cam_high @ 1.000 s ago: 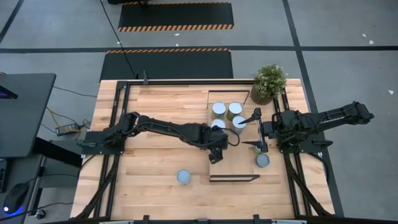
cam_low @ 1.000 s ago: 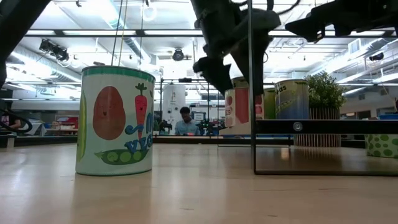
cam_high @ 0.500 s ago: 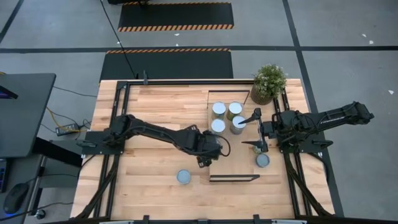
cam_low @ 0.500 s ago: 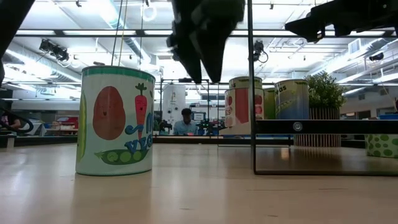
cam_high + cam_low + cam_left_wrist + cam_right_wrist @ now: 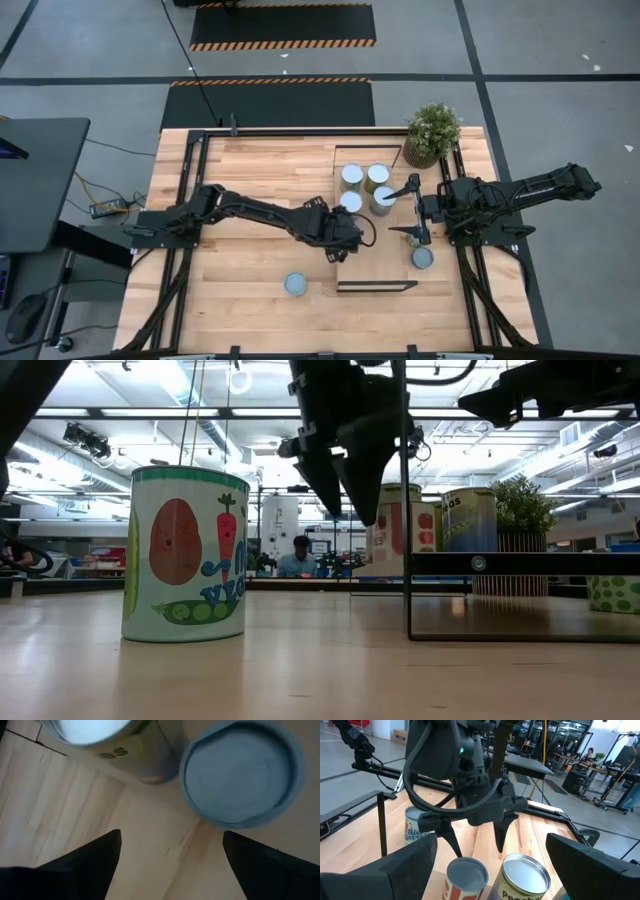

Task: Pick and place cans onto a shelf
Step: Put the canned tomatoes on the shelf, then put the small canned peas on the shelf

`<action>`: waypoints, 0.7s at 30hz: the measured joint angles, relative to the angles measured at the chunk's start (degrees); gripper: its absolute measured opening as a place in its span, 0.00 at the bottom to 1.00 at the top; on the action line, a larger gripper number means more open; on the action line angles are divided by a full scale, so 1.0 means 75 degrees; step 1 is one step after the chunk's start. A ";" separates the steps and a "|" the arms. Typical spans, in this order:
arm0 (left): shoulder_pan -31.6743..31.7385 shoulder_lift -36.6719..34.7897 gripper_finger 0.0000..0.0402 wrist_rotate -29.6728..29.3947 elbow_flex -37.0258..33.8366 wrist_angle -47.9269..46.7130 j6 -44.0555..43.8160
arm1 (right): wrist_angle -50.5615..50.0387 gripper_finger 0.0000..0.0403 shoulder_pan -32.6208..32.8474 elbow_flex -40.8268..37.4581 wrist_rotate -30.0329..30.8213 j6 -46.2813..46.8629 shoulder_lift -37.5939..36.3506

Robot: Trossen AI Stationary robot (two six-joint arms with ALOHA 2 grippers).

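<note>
Several cans with pale round tops stand upright on the far part of the shelf (image 5: 395, 262), the nearest of them (image 5: 350, 202) close to my left gripper. One can (image 5: 295, 285) stands on the table near the front, large in the low view (image 5: 187, 555). Another can (image 5: 423, 258) stands beside the shelf's right side. My left gripper (image 5: 339, 246) is open and empty, fingers pointing down, above the shelf's left edge just on the near side of the shelf cans (image 5: 242, 772). My right gripper (image 5: 412, 210) is open and empty, level, at the shelf's right side.
A potted green plant (image 5: 432, 135) stands at the far right corner, behind the shelf cans. The shelf's thin black frame leg (image 5: 405, 510) rises right beside my left gripper in the low view. Bare tabletop (image 5: 240, 270) lies left of the shelf.
My left gripper has swung toward the table's left, away from the shelf, and then come back right toward the shelf cans. The cans have stayed where they were.
</note>
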 joint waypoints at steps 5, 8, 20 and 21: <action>0.0036 -0.0054 0.88 0.0000 -0.0002 -0.0084 0.0079 | -0.0024 0.95 0.0003 0.0000 0.0038 0.0000 0.0000; -0.0134 -0.0252 0.87 -0.0241 -0.0004 -0.0532 0.0364 | -0.0026 0.95 0.0003 0.0000 0.0050 0.0008 0.0000; -0.0306 -0.0705 0.62 -0.1160 -0.0002 -0.1307 0.4187 | -0.0126 0.95 -0.0058 0.0047 0.1235 0.1090 0.0000; -0.0240 -0.0708 0.60 -0.1158 -0.0002 -0.1521 0.4346 | -0.0549 0.95 -0.0057 0.0165 0.1540 0.1292 0.0011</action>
